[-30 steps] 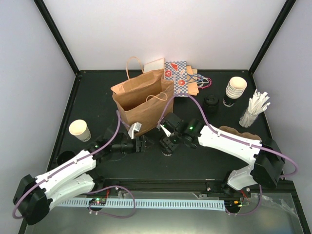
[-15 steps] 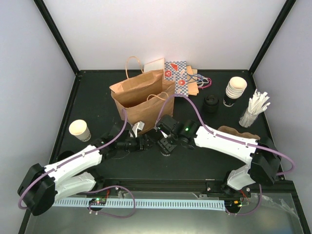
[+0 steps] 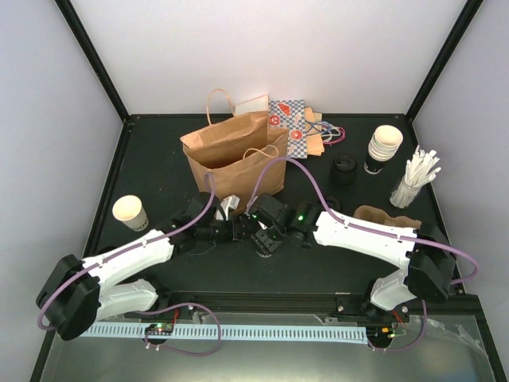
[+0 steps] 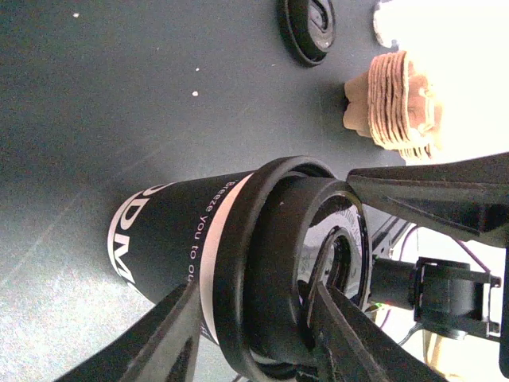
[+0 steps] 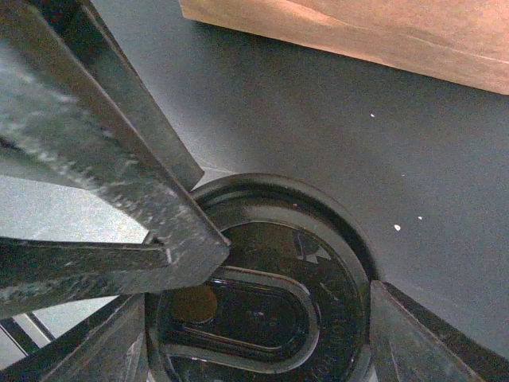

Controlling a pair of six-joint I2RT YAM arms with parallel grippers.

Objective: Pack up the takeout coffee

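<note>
The right gripper (image 5: 258, 290) is placed over the takeout coffee (image 4: 179, 239) from above. Its fingers (image 5: 413, 334) are laid against both sides of the black lid (image 5: 262, 239), and a pinch is judged. The left gripper (image 4: 256, 288) is being closed at the lid's rim from the side; whether it presses cannot be told. The cup is stood upright on the table (image 3: 151, 167) between the two. The open paper bag (image 3: 231, 155) is found just beyond, slightly left, so a lift over its rim is called for.
</note>
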